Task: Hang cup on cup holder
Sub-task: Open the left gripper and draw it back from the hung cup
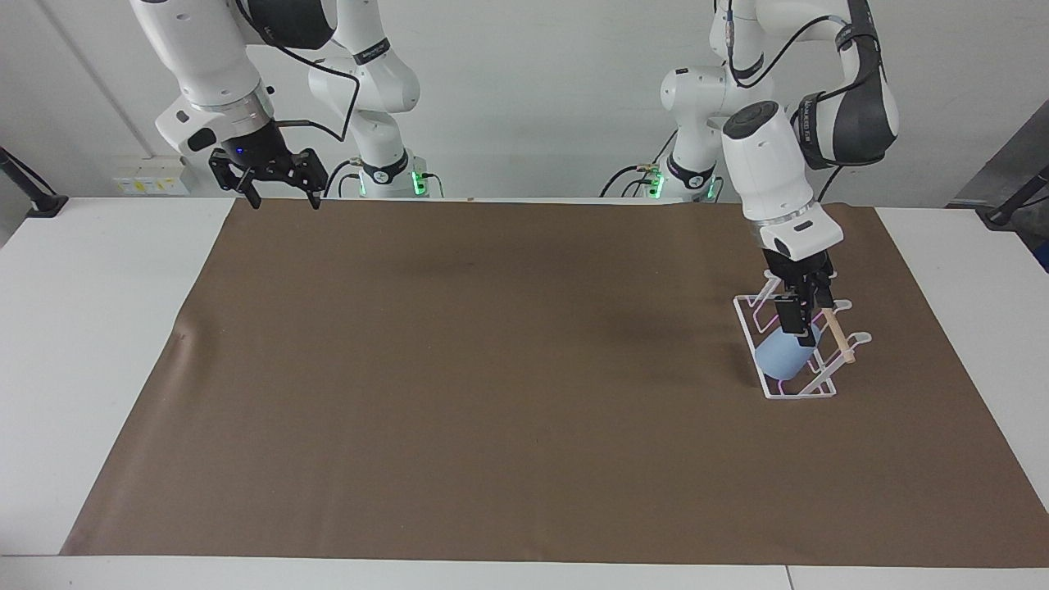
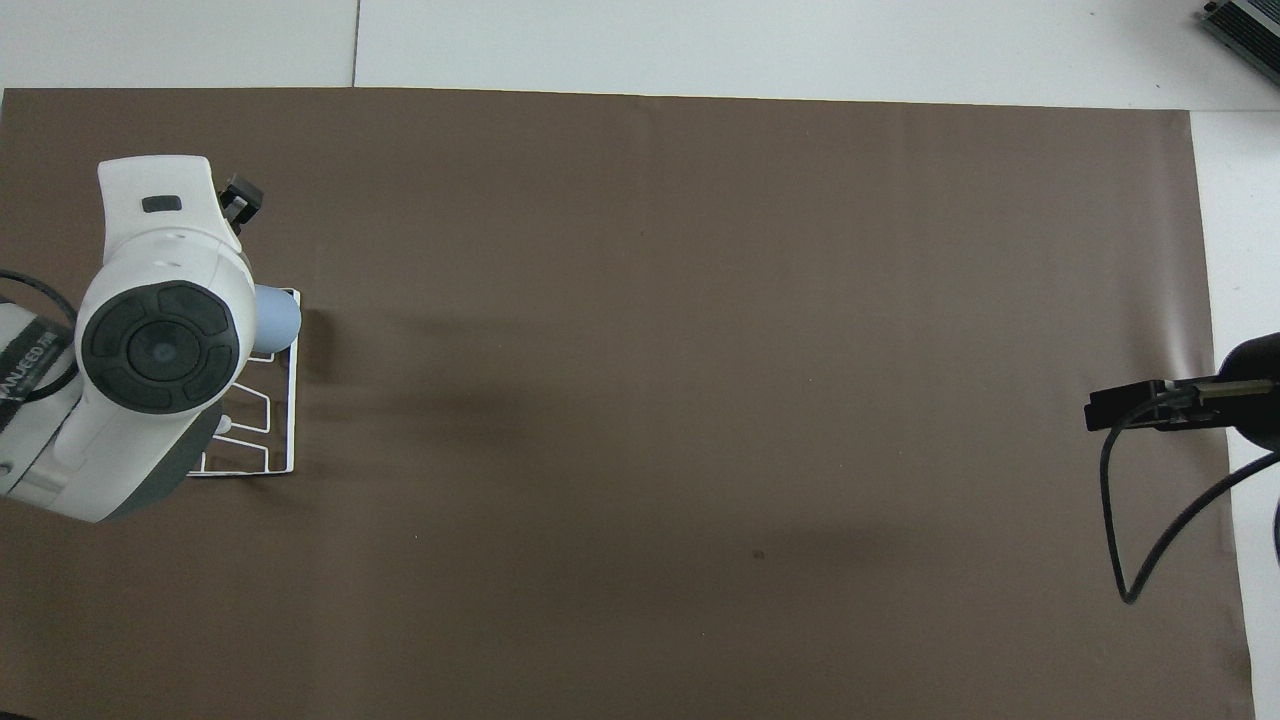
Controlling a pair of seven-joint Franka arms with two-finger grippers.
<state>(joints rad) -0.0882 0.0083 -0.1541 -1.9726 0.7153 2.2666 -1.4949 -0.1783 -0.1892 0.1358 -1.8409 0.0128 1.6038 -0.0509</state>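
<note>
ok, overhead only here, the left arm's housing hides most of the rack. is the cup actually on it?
Observer: In the facing view, the light blue cup rests tilted on a prong of the cup holder, just below the wooden dowel.
Operator: left end effector let go?
Observer: The left end effector is open, right over the cup's upper edge. I can't rule out contact.
Operator: right arm?
Observer: Waiting. The right end effector is open, raised over the brown mat edge by its base.
</note>
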